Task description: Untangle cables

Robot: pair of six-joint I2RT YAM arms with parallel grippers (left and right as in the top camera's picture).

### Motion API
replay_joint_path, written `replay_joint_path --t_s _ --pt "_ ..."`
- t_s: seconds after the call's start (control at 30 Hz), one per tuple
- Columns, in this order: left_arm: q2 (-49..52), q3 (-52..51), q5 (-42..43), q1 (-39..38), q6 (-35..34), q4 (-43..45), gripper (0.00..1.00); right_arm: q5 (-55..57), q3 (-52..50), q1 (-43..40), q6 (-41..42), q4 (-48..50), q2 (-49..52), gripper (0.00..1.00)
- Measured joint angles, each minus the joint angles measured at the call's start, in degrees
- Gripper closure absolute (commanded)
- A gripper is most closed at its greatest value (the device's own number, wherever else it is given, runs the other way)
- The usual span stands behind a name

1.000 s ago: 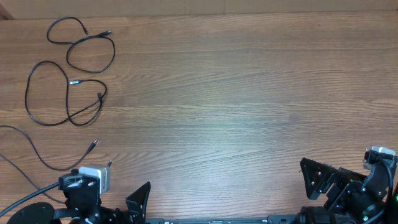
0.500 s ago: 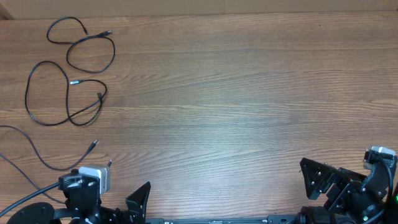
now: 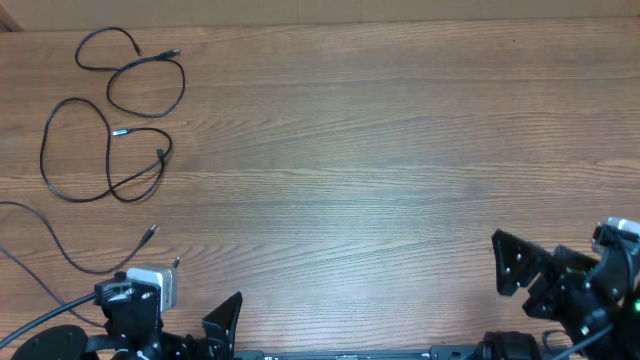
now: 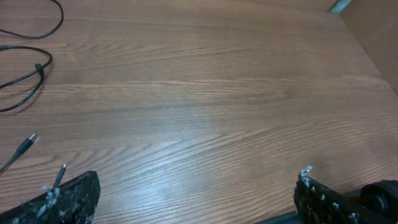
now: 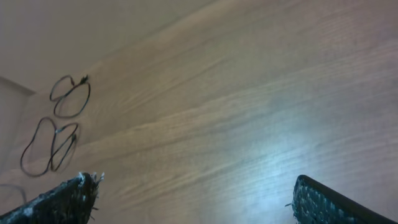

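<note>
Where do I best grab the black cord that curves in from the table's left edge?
Grip the thin black flexible cord just behind its small metal-tipped plug, coming from straight above with the open left pincer. That end lies flat on the table, fairly straight, and crosses nothing.

Robot lab: two arms [image 3: 560, 290] at wooden table [image 3: 380, 150].

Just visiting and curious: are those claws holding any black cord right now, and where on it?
Nothing is held. The left gripper and right gripper both stand open and empty; the cables lie loose on the table.
</note>
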Motion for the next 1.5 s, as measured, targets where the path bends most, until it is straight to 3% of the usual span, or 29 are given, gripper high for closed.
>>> replay_joint_path --t_s 0.3,0.67,1.03,1.5 --pt "0.00 0.00 0.00 0.00 0.00 0.00 0.00 -0.37 -11.65 0.17 -4.48 12.46 -4.17 0.00" --pt "0.00 0.00 0.00 0.00 0.00 0.00 0.01 -2.49 -29.38 1.99 -14.10 30.45 -16.70 0.00" --pt "0.00 0.00 0.00 0.00 0.00 0.00 0.00 -2.95 -48.33 1.99 -15.37 48.41 -24.96 0.00" --pt "0.00 0.00 0.00 0.00 0.00 -0.02 0.01 -3.15 -62.16 1.99 -15.56 67.12 -33.18 0.00"
